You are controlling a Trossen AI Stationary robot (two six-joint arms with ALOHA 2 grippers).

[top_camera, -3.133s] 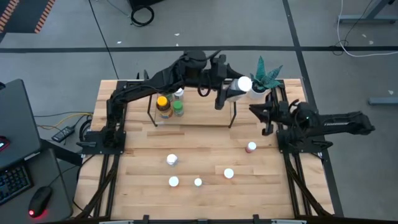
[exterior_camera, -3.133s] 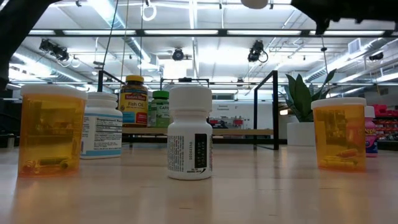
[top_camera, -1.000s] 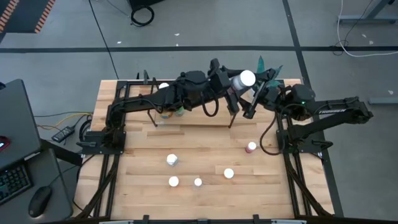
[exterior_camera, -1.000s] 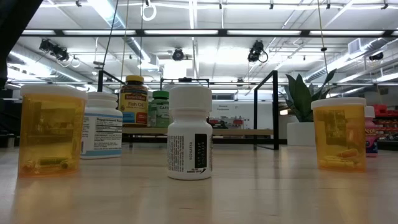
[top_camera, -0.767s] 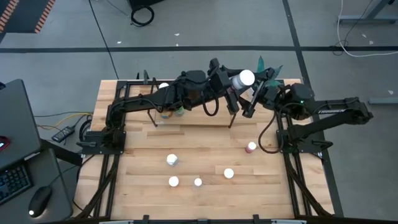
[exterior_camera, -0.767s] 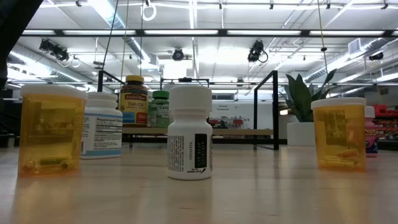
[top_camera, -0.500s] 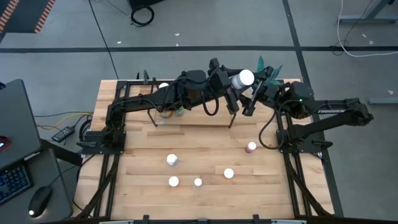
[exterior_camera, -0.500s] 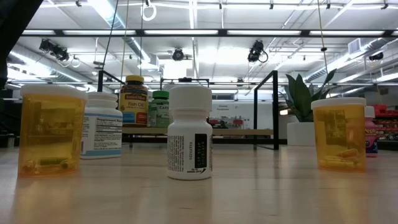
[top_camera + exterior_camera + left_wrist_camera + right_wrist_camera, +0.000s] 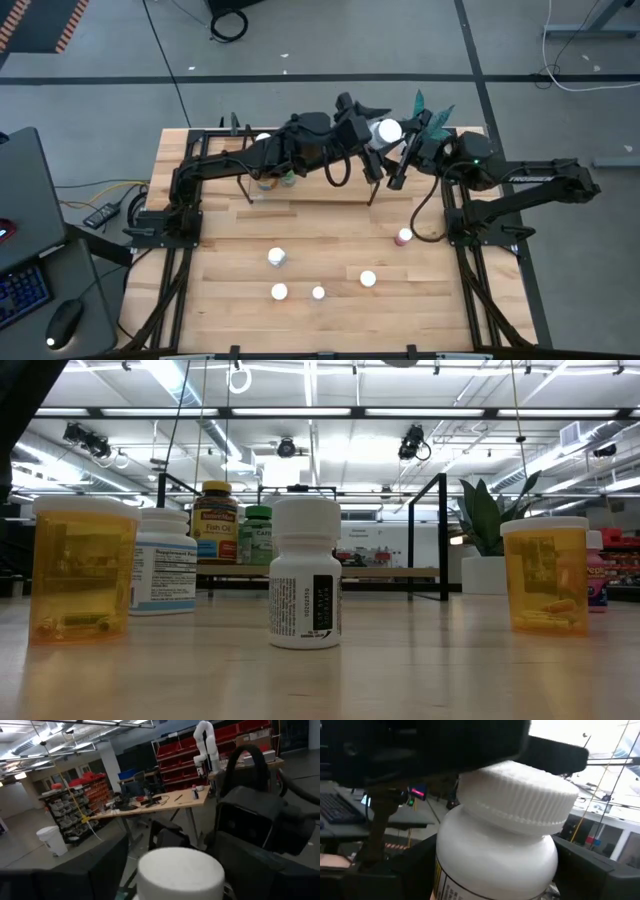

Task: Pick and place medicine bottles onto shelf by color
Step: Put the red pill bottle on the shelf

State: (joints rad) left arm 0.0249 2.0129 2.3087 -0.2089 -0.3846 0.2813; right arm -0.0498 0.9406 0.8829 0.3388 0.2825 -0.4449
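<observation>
Above the shelf's (image 9: pixel 318 192) right end, a white bottle (image 9: pixel 388 130) sits between left gripper (image 9: pixel 371 138) and right gripper (image 9: pixel 403 152); cannot tell which clamps it. Yellow-cap bottle (image 9: pixel 219 512) and green-cap bottle (image 9: pixel 258 528) are shelved; five loose bottles (image 9: pixel 277 257) wait on the table (image 9: pixel 225 250).

White bottle (image 9: pixel 388 130) apparently passing to right gripper (image 9: pixel 400 150).

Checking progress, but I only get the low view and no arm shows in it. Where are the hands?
Observer: Both are up over the right end of the shelf; the left hand and the right hand meet there.
Operator: Anything between them?
Observer: Yes, a white-capped bottle, off the table, right between the two hands.
Operator: What sort of bottle?
Observer: In the right wrist view its body is white too, and the cap's edge is ribbed.
</observation>
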